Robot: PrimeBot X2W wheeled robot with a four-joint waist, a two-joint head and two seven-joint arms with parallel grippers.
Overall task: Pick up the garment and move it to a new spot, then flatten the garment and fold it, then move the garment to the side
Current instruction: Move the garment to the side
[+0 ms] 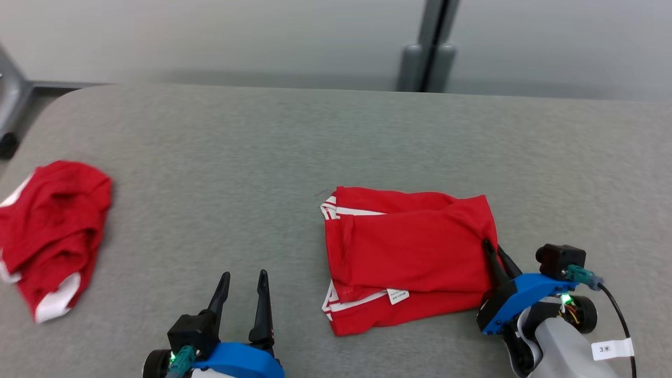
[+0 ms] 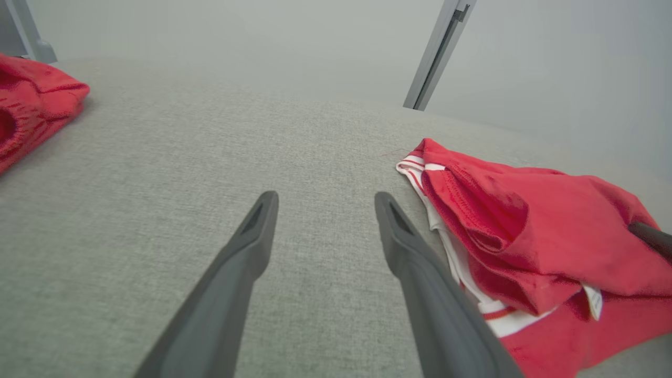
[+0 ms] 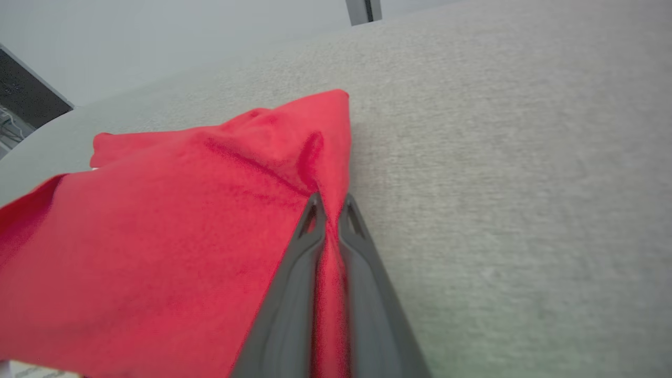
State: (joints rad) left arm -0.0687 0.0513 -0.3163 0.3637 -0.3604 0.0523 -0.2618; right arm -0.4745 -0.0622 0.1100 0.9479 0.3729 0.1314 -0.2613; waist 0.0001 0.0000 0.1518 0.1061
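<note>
My right pincer is clenched on the right edge of the folded red garment, right of centre on the grey table; my left pincer hangs released. Pinching 1 edge, I could drag the top layers off and undo the fold. Its white tag is unreadable; my forearm sticker begins with 3.

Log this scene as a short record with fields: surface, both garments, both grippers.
surface: grey table
folded garment: red with white trim, lying centre-right, white label showing
crumpled garment: red and white heap at the table's left edge
left gripper: open, over bare table, apart from both garments
right gripper: shut on the folded garment's right edge
</note>
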